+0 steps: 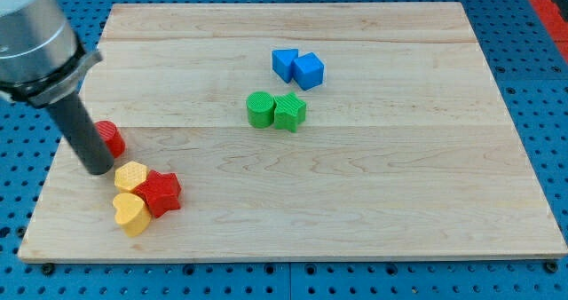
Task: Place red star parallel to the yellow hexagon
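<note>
The red star lies near the board's lower left, touching the yellow hexagon on its left and the yellow heart below-left. My tip is at the end of the dark rod, just up-left of the yellow hexagon, close to it. A red round block sits right behind the rod, partly hidden by it.
A green cylinder and a green star touch near the board's middle. Two blue blocks touch above them. The wooden board's left edge is close to my tip.
</note>
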`<action>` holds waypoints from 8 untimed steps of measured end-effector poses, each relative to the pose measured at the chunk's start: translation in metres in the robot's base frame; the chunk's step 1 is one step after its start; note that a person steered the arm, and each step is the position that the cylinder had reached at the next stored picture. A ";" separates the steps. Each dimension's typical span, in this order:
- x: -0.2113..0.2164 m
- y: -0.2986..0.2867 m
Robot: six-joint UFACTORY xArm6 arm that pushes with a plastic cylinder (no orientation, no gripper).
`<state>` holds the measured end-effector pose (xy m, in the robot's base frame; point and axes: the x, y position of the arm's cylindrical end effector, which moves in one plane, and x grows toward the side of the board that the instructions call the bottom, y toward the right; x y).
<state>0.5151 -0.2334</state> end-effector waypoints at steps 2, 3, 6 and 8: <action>0.102 -0.013; 0.102 0.063; 0.073 0.070; 0.044 0.061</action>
<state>0.5587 -0.1722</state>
